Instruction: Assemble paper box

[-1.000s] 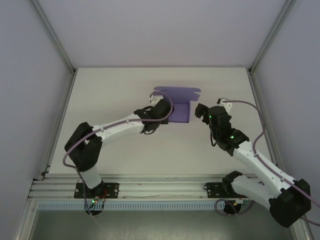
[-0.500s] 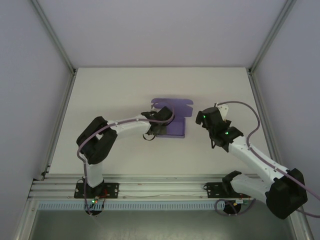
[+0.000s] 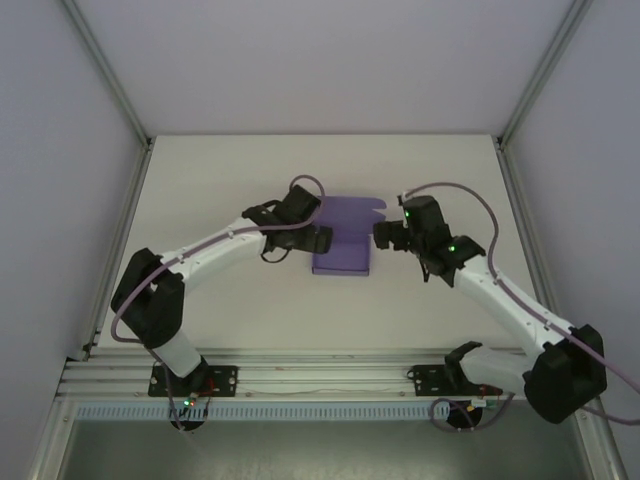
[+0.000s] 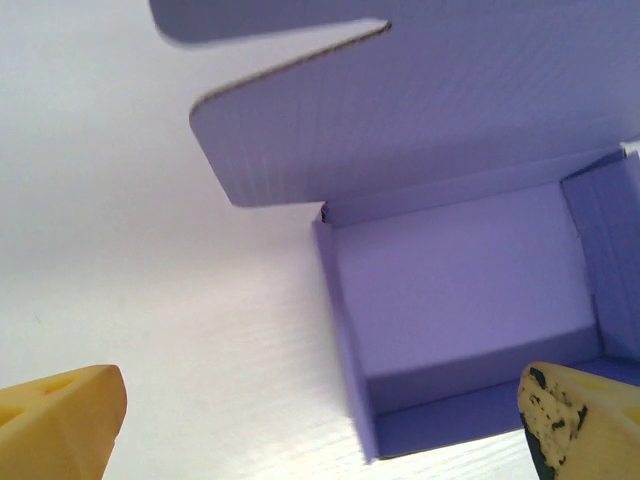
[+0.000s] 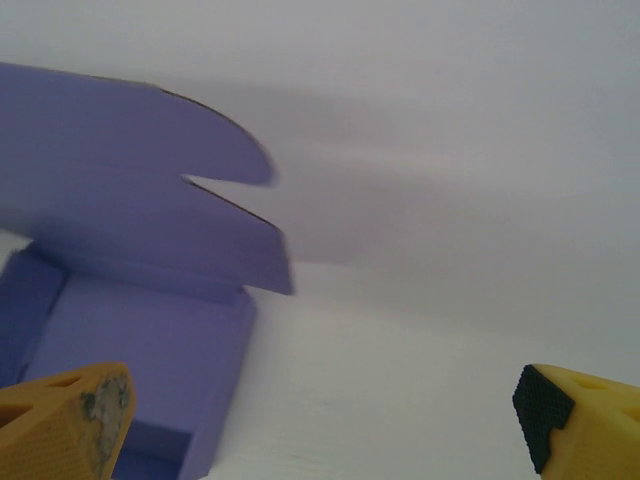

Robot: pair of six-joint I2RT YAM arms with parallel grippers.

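While the paper box is sitting near the middle of the table, its side walls are standing up and its notched lid flap is hanging open on the far side. The left gripper is hovering just beside the box's left wall, its fingers spread apart and holding nothing. The right gripper is hovering beside the right wall, its fingers likewise spread wide.

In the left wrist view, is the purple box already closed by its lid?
No, the paper box is open: its inner floor shows, and the lid is folded back.
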